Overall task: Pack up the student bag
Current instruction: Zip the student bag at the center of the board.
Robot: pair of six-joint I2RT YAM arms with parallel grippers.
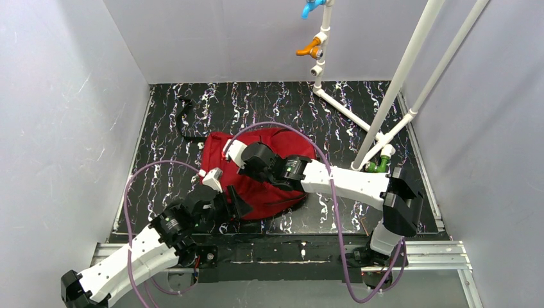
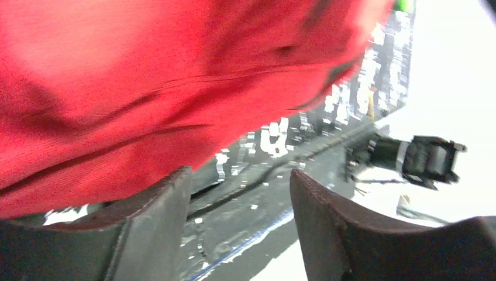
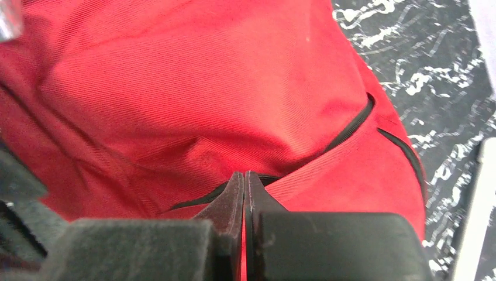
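Observation:
The student bag (image 1: 272, 192) is a dark red fabric backpack lying flat on the black marbled mat, with a black zip line (image 3: 351, 126) curving across it. My right gripper (image 1: 247, 168) is over the middle of the bag. In the right wrist view its fingers (image 3: 244, 174) are pressed together with their tips at the zip line; whether they pinch anything there is hidden. My left gripper (image 1: 236, 204) is at the bag's near left edge. In the left wrist view (image 2: 237, 175) it is open with only mat between the fingers, and the red fabric (image 2: 146, 82) lies just past the left finger (image 2: 158, 222).
A white pipe frame (image 1: 398, 83) rises at the back right, carrying an orange tap (image 1: 310, 48) and a blue one (image 1: 312, 8). A green piece (image 1: 378, 165) sits at its foot. A black strap (image 1: 186, 106) lies at the back left. Grey walls enclose the mat (image 1: 167, 154).

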